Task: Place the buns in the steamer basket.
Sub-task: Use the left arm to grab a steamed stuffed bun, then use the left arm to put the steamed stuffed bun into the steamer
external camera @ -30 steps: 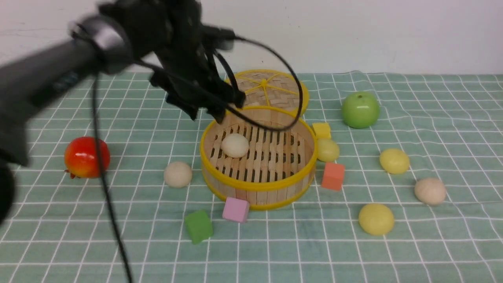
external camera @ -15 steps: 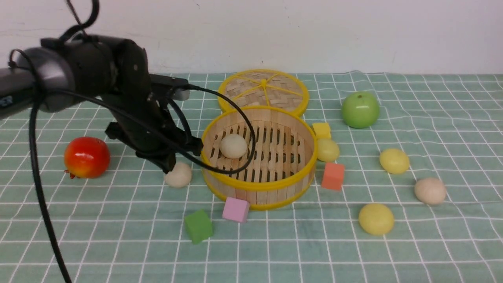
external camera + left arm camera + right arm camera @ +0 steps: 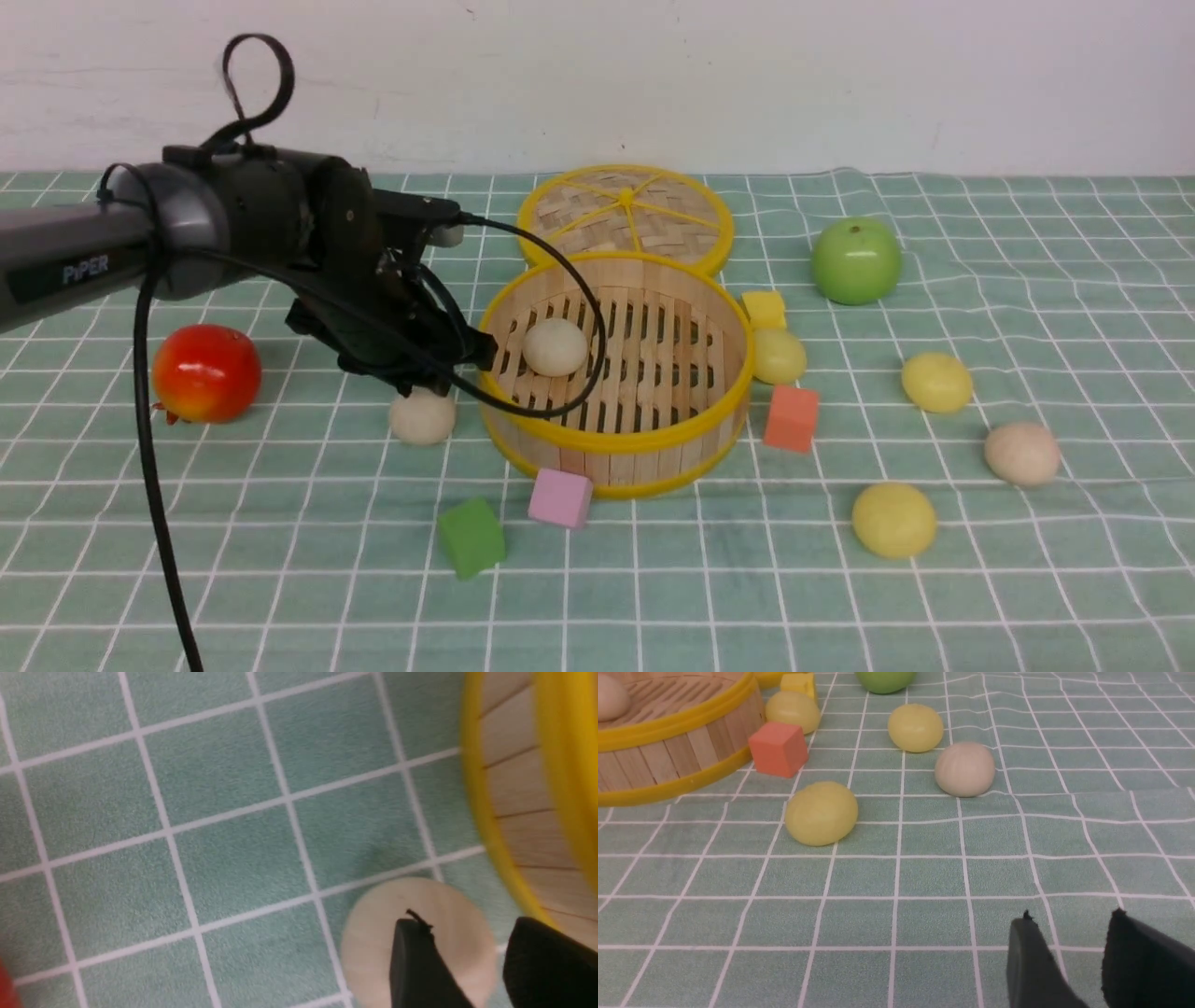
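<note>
The steamer basket [image 3: 616, 439] stands mid-table with one beige bun [image 3: 555, 346] on its slats. A second beige bun [image 3: 422, 416] lies on the cloth just left of it. My left gripper [image 3: 439, 381] hangs right over that bun, jaws apart; in the left wrist view one of the fingers [image 3: 416, 961] covers part of the bun [image 3: 369, 947], beside the basket wall [image 3: 514, 793]. Further buns lie to the right: yellow [image 3: 779, 356], yellow [image 3: 936, 382], beige [image 3: 1022, 454], yellow [image 3: 893, 519]. My right gripper [image 3: 1069, 917] is open over bare cloth, short of a yellow bun [image 3: 821, 813].
The woven lid [image 3: 625, 210] lies behind the basket. A green apple [image 3: 855, 260] sits back right, a red fruit [image 3: 205, 372] at the left. Green [image 3: 472, 537], pink [image 3: 560, 497], orange [image 3: 792, 418] and yellow [image 3: 764, 308] cubes ring the basket. The left arm's cable loops over the basket's near-left rim.
The left arm has swung from above the basket down and left, ending over the beige bun beside the basket. The bun inside the basket stays put.
</note>
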You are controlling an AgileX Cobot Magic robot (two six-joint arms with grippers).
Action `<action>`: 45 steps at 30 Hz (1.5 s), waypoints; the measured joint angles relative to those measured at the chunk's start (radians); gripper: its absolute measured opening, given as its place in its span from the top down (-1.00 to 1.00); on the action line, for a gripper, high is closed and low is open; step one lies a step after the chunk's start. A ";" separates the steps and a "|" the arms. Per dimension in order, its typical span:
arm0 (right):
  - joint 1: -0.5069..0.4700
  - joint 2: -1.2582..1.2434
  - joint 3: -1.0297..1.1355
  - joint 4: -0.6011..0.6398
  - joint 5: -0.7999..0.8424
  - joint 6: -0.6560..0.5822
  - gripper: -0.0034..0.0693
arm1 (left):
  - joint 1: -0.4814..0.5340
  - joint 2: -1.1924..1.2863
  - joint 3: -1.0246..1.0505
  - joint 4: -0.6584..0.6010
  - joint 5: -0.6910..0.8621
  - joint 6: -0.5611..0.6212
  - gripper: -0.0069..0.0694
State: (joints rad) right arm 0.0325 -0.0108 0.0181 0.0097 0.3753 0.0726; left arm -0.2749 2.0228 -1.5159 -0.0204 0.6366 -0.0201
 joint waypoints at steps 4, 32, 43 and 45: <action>0.000 0.000 0.000 0.000 0.000 0.000 0.25 | 0.002 0.023 0.000 0.001 -0.006 0.000 0.14; 0.000 0.000 0.000 0.000 0.000 0.000 0.25 | -0.121 -0.208 -0.011 -0.330 0.052 0.343 0.85; 0.000 0.000 0.000 0.000 0.000 0.000 0.25 | -0.177 -0.024 -0.009 -0.355 -0.123 0.423 0.84; 0.000 0.000 0.000 0.000 0.000 0.000 0.25 | -0.177 -0.013 -0.009 -0.347 -0.127 0.423 0.82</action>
State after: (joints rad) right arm 0.0325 -0.0108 0.0181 0.0097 0.3753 0.0726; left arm -0.4517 2.0101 -1.5250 -0.3676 0.5099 0.4025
